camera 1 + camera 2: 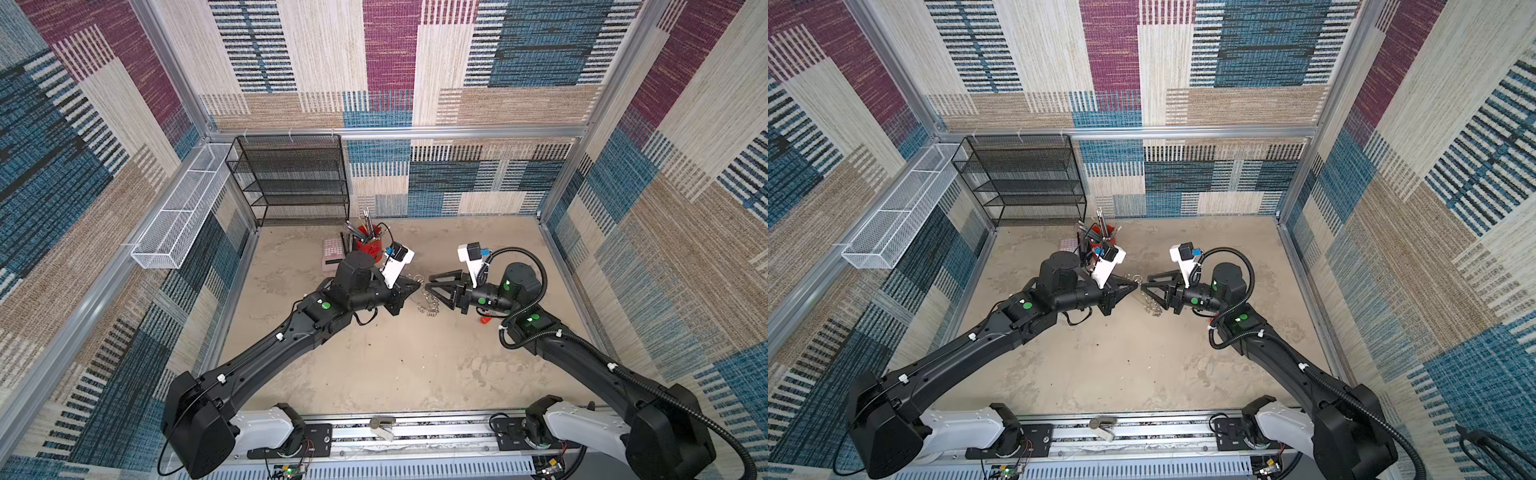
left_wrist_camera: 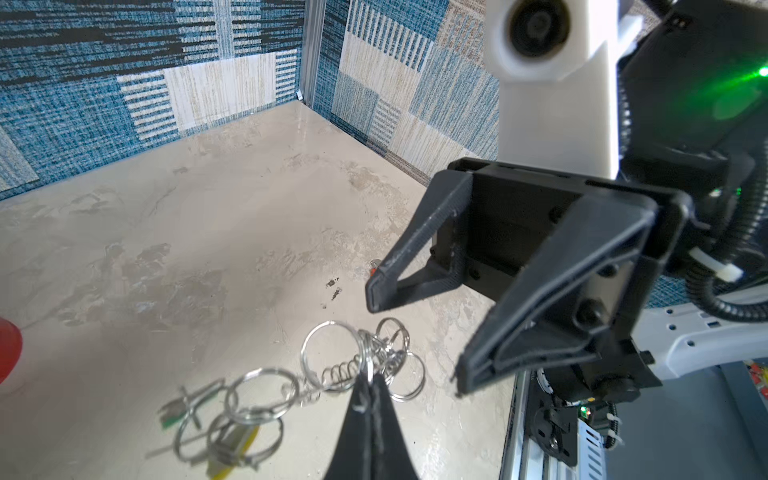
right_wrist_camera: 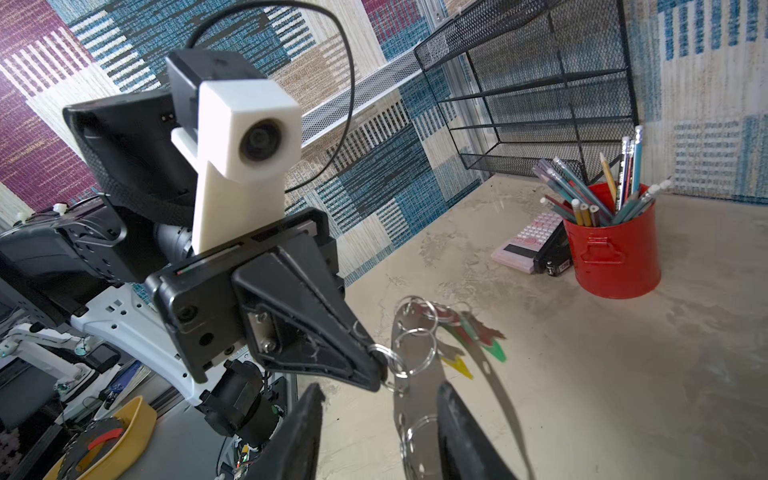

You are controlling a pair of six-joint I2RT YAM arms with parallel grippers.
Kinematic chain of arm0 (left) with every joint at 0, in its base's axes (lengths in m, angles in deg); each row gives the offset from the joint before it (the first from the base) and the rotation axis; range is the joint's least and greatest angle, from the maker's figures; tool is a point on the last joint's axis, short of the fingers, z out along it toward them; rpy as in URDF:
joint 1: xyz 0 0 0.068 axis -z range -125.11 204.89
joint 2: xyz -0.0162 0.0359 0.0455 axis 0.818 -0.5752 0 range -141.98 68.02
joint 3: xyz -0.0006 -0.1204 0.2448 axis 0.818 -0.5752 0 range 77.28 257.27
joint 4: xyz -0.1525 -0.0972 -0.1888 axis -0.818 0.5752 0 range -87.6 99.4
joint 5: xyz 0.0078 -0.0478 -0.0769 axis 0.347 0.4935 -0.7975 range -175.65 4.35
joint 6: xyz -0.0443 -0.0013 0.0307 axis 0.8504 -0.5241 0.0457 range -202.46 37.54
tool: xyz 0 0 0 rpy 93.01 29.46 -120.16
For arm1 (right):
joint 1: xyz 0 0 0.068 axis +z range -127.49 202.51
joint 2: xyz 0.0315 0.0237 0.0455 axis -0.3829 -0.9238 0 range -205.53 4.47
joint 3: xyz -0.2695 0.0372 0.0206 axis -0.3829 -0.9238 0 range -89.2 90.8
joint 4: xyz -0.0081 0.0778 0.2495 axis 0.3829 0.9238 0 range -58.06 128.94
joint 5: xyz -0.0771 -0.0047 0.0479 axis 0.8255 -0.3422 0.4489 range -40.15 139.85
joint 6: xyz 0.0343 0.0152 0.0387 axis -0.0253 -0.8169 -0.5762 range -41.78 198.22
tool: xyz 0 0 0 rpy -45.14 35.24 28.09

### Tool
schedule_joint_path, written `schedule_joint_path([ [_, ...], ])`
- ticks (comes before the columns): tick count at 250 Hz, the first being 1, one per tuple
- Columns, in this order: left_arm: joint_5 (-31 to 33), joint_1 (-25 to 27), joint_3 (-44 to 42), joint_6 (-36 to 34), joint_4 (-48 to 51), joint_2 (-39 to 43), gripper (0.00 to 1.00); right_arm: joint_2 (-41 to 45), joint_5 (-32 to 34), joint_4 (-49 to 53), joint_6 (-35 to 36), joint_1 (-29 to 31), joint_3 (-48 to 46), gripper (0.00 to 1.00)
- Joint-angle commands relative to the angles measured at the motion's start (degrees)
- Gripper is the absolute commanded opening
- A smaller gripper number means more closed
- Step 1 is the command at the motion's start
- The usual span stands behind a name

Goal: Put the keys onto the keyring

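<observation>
In the middle of both top views, see the left gripper (image 1: 419,286) and the right gripper (image 1: 427,281) almost tip to tip above the sandy table (image 1: 374,365). Note the left gripper pressed together, pinching one small silver ring at the edge of the keyring (image 3: 417,399) and holding that part off the table. Find the right gripper spread, gripping nothing, with the linked silver rings of the keyring between its two fingers at the bottom of the right wrist frame. Near the far end of the rings, in the middle of that frame, see the keys (image 3: 469,334) with red, green and yellow tags; impossible to tell whether lying or hanging. At the upper right, observe a red cup (image 3: 613,257) of pencils beside a pink calculator (image 3: 528,245).
</observation>
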Motion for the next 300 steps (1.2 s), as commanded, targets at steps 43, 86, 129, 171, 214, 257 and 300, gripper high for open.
schedule_joint_path([
  [43, -3.6, -1.2, -1.8, -8.0, -5.5, 2.0, 0.00, -0.6, -1.5, -0.8, 2.0, 0.2, 0.9, 0.37],
  [86, -10.5, -3.0, -1.9, -11.0, -5.5, 2.3, 0.00, 0.3, -3.8, -2.0, 3.2, 0.6, 0.4, 0.36],
  [129, -17.4, -4.6, -0.4, -14.6, -2.6, 1.2, 0.00, 0.1, -4.5, -3.1, 4.2, 0.8, 0.5, 0.35],
  [171, -21.3, -5.8, -0.3, -18.4, -2.2, 0.0, 0.00, -2.0, -5.2, -3.4, 5.2, 1.0, 2.1, 0.33],
  [214, -24.0, -7.3, -0.2, -20.3, -1.2, -0.5, 0.00, -3.7, -6.4, -2.8, 6.5, 1.7, 2.9, 0.30],
  [257, -27.3, -8.4, 0.3, -21.9, 0.6, -1.0, 0.00, -3.9, -7.6, -2.6, 7.5, 2.9, 2.7, 0.29],
  [300, -28.4, -9.0, 0.2, -22.4, 0.5, -1.3, 0.00, -5.0, -7.4, -1.9, 8.1, 3.7, 3.3, 0.21],
])
